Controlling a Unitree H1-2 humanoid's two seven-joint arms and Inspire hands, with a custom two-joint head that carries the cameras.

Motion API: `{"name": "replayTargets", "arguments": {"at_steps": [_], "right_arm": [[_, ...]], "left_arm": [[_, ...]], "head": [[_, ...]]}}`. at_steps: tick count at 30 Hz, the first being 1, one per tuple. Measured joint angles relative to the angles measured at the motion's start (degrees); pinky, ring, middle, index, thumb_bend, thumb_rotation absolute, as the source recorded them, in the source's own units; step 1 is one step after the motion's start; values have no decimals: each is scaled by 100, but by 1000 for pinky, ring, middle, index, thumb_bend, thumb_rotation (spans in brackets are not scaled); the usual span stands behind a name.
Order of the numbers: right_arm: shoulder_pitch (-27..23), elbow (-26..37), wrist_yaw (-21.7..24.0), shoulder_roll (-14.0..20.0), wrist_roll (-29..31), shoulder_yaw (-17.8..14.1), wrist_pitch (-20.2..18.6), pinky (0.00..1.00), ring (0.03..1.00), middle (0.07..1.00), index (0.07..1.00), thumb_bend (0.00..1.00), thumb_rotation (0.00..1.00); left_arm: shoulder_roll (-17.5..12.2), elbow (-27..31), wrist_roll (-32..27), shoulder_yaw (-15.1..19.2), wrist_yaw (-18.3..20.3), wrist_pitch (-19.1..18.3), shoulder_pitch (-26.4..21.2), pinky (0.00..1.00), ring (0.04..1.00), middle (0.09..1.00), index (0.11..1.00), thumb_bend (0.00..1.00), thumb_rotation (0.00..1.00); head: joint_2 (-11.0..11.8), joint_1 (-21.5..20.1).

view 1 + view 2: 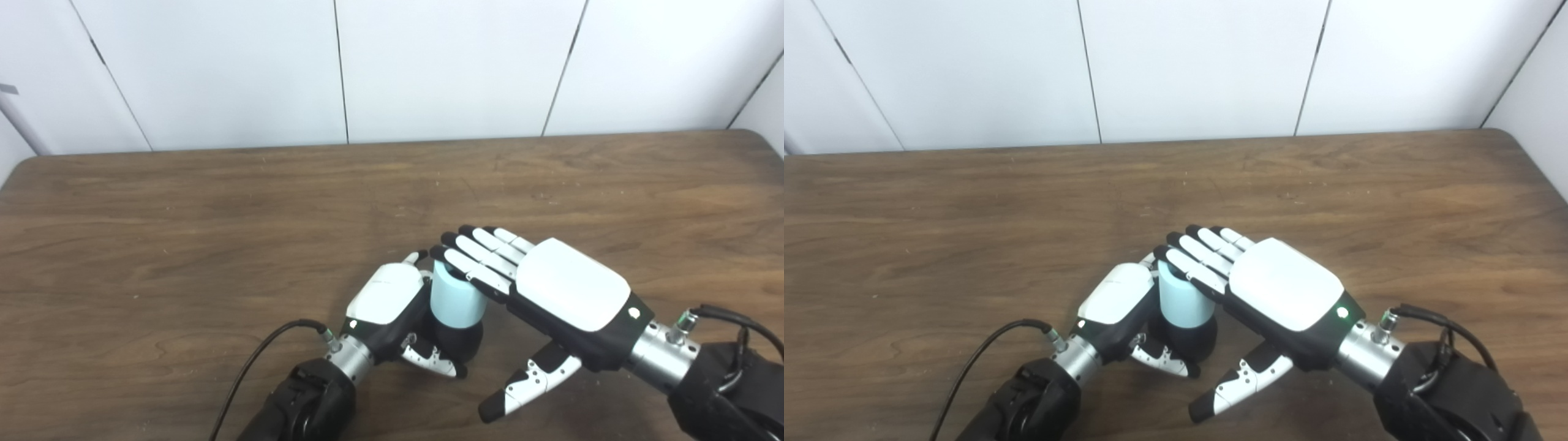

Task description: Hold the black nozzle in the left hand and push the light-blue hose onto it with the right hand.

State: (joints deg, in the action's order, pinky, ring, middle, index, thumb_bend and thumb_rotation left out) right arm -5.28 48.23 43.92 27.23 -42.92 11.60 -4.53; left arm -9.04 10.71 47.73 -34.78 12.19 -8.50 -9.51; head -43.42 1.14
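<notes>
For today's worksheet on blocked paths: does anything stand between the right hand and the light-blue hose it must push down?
Nothing visible does. The right hand, open with fingers flat, lies over the light-blue hose, which stands upright on the black nozzle. The left hand grips from the other side.

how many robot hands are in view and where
2. The left hand is at the near middle of the table, wrapped around the black nozzle under the blue hose. The right hand lies flat, fingers spread over the hose top. None seem hidden.
</notes>
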Motion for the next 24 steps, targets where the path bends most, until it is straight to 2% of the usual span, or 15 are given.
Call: {"name": "replayTargets", "arguments": {"at_steps": [6,7,9,14,15,17,18,22,24], "right_arm": [[-198,186,346,50,127,-114,-279,980,1000,1000,985,675,950],[-228,230,405,55,132,-153,-309,980,1000,1000,987,670,960],[-264,291,508,66,143,-238,-326,980,1000,1000,988,667,967],[-505,433,569,99,179,-577,-371,987,1000,1000,985,660,965],[-570,463,562,98,187,-630,-370,987,1000,1000,984,659,964],[-624,474,540,85,183,-670,-361,982,1000,1000,982,657,953],[-623,472,535,56,165,-672,-353,979,1000,1000,983,655,948],[-600,465,544,-41,84,-672,-319,973,1000,1000,986,656,944],[-607,466,584,-39,71,-687,-342,982,1000,1000,991,663,964]], "left_arm": [[-1,-1,-10,-2,3,13,-13,1000,680,486,494,521,0],[0,-1,-12,-4,5,15,-16,1000,692,452,532,515,0],[-1,-1,-15,-7,7,26,-16,1000,706,445,543,514,0],[-21,0,-14,-7,7,34,-14,1000,746,495,500,520,0],[-21,-1,-14,-8,7,34,-17,1000,779,659,541,571,15],[-21,1,-4,-25,7,34,-22,1000,846,821,707,742,3],[-30,14,8,-36,25,33,-20,1000,869,858,758,776,0],[-132,158,108,-70,181,33,12,1000,888,877,807,797,0],[-133,184,150,-33,170,53,32,986,903,888,832,845,3]], "head": [[9,0],[9,0],[18,0],[35,-26],[44,-9],[44,9],[44,9],[35,-9],[35,-9]]}}
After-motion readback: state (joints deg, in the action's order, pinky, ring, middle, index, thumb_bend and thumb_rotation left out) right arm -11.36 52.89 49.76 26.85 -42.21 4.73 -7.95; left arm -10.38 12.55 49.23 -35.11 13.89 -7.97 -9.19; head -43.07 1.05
